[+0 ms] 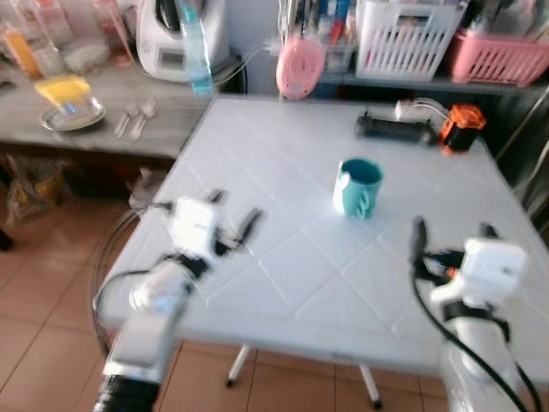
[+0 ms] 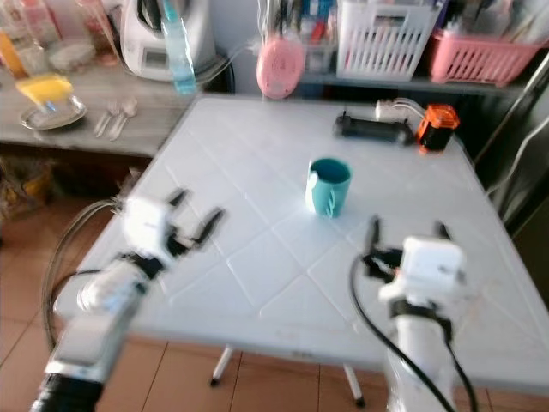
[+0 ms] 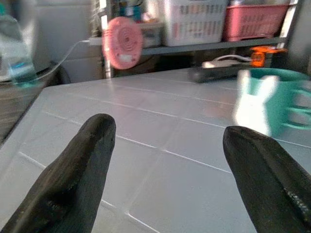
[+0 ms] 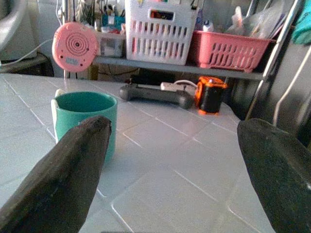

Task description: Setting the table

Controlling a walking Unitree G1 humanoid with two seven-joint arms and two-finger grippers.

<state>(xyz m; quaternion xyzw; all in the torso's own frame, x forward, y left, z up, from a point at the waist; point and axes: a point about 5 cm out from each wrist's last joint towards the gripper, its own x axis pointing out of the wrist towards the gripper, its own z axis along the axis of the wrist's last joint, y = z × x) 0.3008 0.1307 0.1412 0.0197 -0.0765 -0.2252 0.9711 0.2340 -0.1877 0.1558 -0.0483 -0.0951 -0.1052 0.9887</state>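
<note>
Teal mug (image 1: 358, 187) stands upright near the middle of the white table (image 1: 283, 257). We hold our left gripper (image 1: 233, 225) and right gripper (image 1: 452, 233) short of the mug, both wide open and empty; next, we judge, fetch tableware.

Teal mug (image 3: 272, 104) was motion-smeared and edge-cropped in left wrist view; counter cutlery (image 1: 135, 120) was too blurred to be identified.
</note>
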